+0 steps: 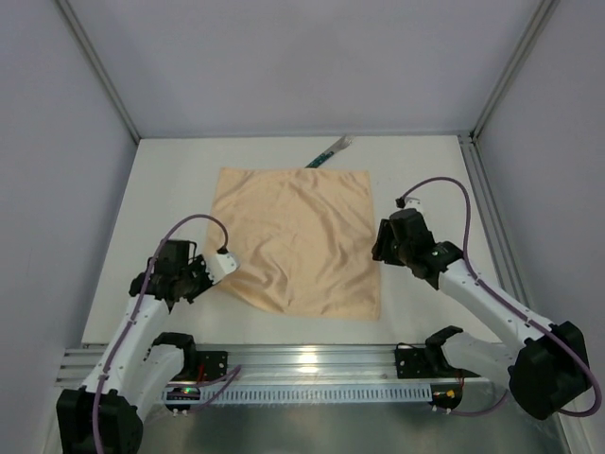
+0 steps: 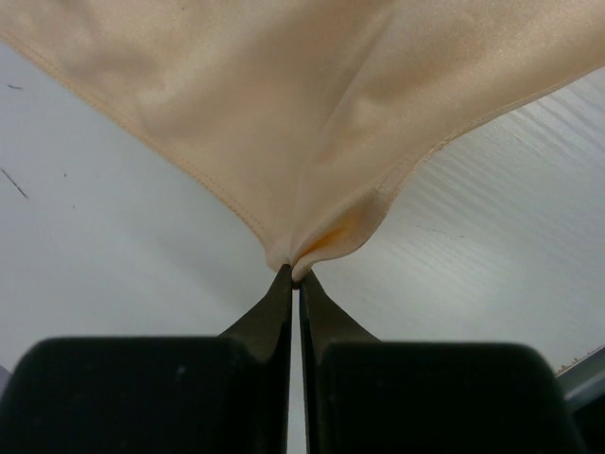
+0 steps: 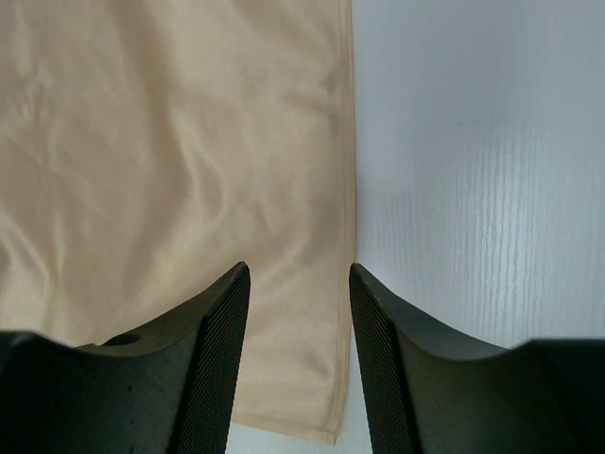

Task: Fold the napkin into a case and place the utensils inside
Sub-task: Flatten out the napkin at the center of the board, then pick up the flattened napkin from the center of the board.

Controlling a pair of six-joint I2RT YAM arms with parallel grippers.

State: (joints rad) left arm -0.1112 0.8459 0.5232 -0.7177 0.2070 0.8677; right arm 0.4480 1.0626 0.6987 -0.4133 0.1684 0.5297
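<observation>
Where your left claw (image 2: pixel 295 274) bites: jaws pressed together on the near left corner of the napkin (image 2: pixel 284 95), with the cloth bunched into a small pucker right at the tips.
Cloth ahead of that claw: it fans out wide from the pinch, one hem running off to the left and the other to the right, with bare table (image 2: pixel 113 246) on both sides.
Same grip from above: the pinched corner is drawn out to a point toward your left claw (image 1: pixel 230 265), just off the main square of the napkin (image 1: pixel 298 241).
Your right claw (image 3: pixel 298 274): jaws standing well apart, gripping nothing.
Cloth at that claw: the right hem of the napkin (image 3: pixel 142 142) runs straight ahead through the gap. Your left finger (image 3: pixel 213 359) is over cloth and your right finger (image 3: pixel 378 359) over bare table (image 3: pixel 473 189).
Near right corner: behind the tips, back toward the wrist.
Contact: you cannot tell whether those tips touch the cloth.
Right claw from above (image 1: pixel 381 248): at the napkin's right edge, partway along it.
Between your claws: the napkin lies spread open with shallow wrinkles, not yet folded.
Utensils (image 1: pixel 329 151): well beyond both claws at the far hem, lying on a slant with the pale end pointing away. You cannot tell whether the near end slips under the cloth.
</observation>
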